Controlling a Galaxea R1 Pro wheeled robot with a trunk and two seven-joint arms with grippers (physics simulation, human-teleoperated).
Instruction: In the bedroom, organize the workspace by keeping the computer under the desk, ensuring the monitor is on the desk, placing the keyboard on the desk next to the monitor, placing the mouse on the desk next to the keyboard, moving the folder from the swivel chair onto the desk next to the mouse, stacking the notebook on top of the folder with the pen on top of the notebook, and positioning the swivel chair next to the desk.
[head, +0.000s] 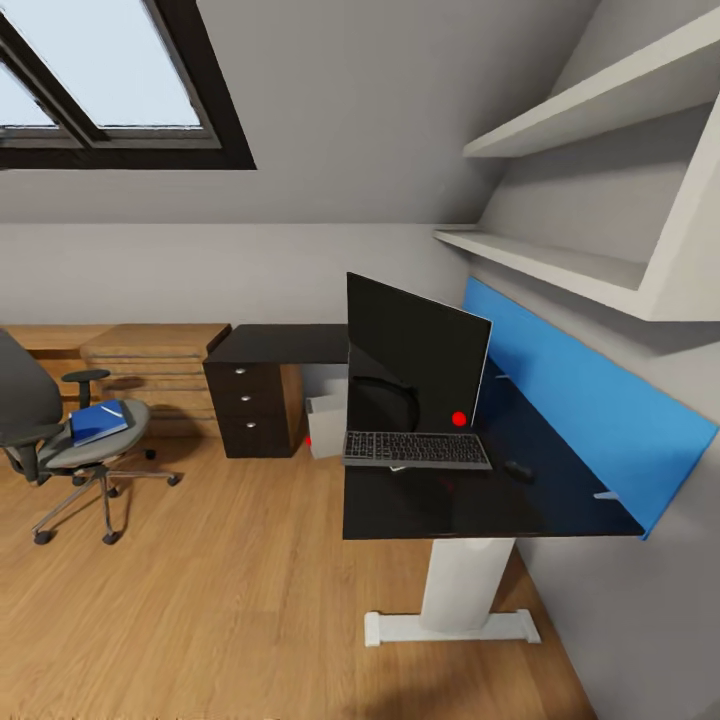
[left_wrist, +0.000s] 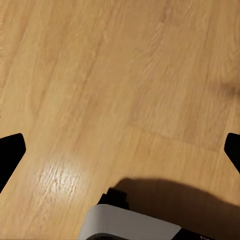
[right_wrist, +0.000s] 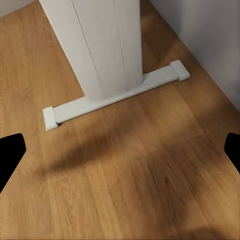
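Overhead, no arm is seen in the head view; both wrist cameras are pointed down at the wood floor (left_wrist: 100, 75). The left gripper (left_wrist: 120, 150) is seen with dark fingertips (left_wrist: 11, 150) set wide apart at the frame edges, nothing between them; a white and black part of the robot is seen below it. The right gripper (right_wrist: 120, 150) is likewise spread wide, fingertips (right_wrist: 10, 152) apart, above the floor near the desk's white pedestal leg (right_wrist: 100, 45) and its flat foot bar.

The black desk (head: 480, 500) is set at right against a blue wall panel (head: 590, 400). The monitor (head: 415, 350) stands upright on it, screen turned toward the left-near side. The keyboard (head: 417, 449) lies just in front of the monitor, long axis running left-right. A small dark mouse (head: 518, 468) is noted just right of the keyboard. The computer (head: 327, 425), pale grey, sits on the floor under the desk's far end, beside a dark drawer unit (head: 250, 405).

The swivel chair (head: 60, 440) is well apart at left. A blue folder (head: 98, 422) lies on its seat, long axis slanted, with something pale on top, too small to tell.
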